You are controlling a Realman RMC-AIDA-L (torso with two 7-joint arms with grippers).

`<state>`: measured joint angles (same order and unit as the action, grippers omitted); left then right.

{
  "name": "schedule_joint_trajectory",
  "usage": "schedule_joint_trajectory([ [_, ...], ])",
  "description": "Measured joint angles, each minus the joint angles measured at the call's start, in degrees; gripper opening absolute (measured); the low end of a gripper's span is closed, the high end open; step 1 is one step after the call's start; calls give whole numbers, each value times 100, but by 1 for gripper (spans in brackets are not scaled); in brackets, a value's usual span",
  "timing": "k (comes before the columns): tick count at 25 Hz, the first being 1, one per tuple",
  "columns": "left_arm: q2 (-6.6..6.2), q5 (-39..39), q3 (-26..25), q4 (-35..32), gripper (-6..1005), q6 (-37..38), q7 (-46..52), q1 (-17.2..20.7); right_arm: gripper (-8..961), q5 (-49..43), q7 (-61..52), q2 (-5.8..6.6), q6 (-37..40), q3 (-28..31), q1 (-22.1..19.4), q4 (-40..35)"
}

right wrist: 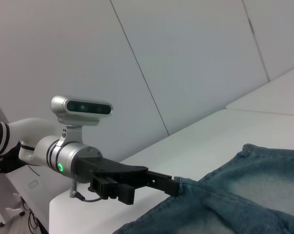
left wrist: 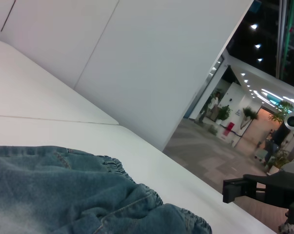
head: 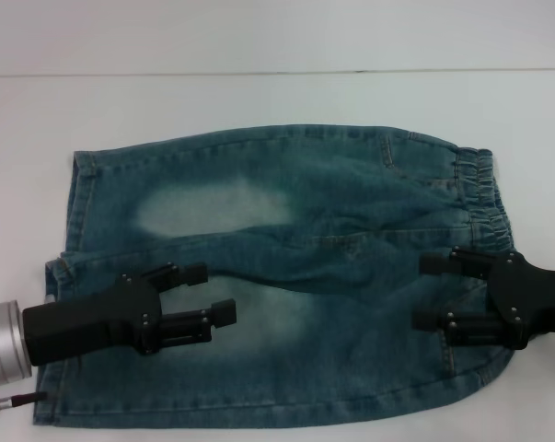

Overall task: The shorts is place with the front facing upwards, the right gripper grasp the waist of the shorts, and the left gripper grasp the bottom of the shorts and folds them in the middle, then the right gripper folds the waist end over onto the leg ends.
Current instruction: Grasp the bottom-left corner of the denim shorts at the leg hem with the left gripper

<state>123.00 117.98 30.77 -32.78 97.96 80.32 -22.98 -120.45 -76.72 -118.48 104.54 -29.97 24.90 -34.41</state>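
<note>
The denim shorts lie flat on the white table. The ruffled waist is at the right, and the flat hemmed leg ends are at the left. My left gripper, with its silver cuff, is over the near leg and stands open, holding nothing. My right gripper, all black, is over the near part of the waist end, also open and holding nothing. The left wrist view shows the waist ruffle and the right gripper beyond it. The right wrist view shows the left gripper at the shorts' edge.
Bare white table surface lies beyond the shorts, with a pale wall behind it. The shorts' near edge sits close to the bottom of the head view.
</note>
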Motion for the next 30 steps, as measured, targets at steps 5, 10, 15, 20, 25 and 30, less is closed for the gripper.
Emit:
schedule_joint_trajectory([
  [5, 4, 4, 8, 0, 927, 11, -13, 2, 930, 9, -18, -7, 8, 0, 5, -18],
  [10, -7, 7, 5, -16, 924, 82, 15, -6, 930, 11, -50, -8, 20, 7, 14, -14],
  [15, -120, 9, -160, -474, 919, 820, 102, 221, 930, 39, -116, 13, 48, 44, 16, -19],
  [20, -250, 115, -607, -1009, 919, 1152, 558, 555, 930, 40, -130, 10, 12, 44, 16, -23],
  [25, -239, 431, -688, -1429, 918, 1116, 708, 790, 930, 40, -133, 15, -16, 49, 61, -26],
  [30, -314, 1060, -847, -1684, 918, 1084, 919, 800, 929, 40, -133, 22, -42, 55, 86, -29],
])
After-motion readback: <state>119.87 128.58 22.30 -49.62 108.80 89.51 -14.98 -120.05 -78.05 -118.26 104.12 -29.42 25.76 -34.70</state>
